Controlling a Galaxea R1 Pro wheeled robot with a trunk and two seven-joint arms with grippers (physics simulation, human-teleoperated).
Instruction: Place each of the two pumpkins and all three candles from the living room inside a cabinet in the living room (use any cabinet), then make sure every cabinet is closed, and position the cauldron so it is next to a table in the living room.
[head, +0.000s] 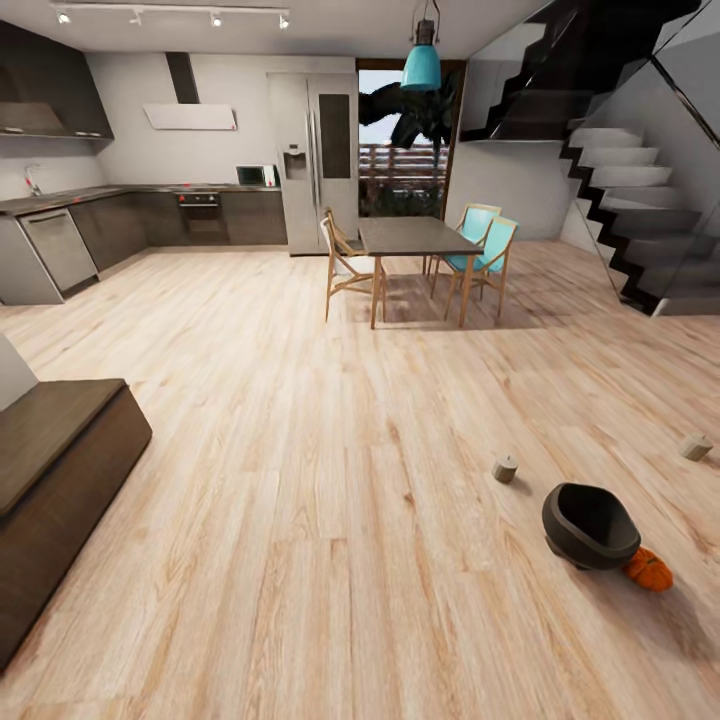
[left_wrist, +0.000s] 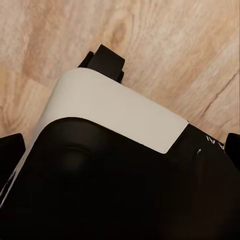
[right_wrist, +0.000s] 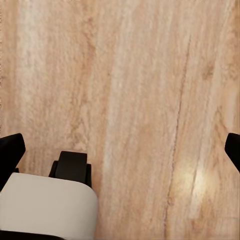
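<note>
Fingertips (right_wrist: 11, 152) of right tool spread wide, empty, above wood floor (right_wrist: 140, 100).

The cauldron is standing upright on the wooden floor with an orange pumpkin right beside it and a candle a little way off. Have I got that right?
Yes. In the head view the cauldron is standing upright, its mouth facing up. The rest holds: it stands on the wooden floor, the orange pumpkin is right beside it, and a candle sits a little way off.

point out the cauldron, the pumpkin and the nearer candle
cauldron (head: 590, 528), head view, on its dark inner bowl
pumpkin (head: 650, 570), head view, on its orange ribbed side
nearer candle (head: 505, 469), head view, on its pale side
</note>
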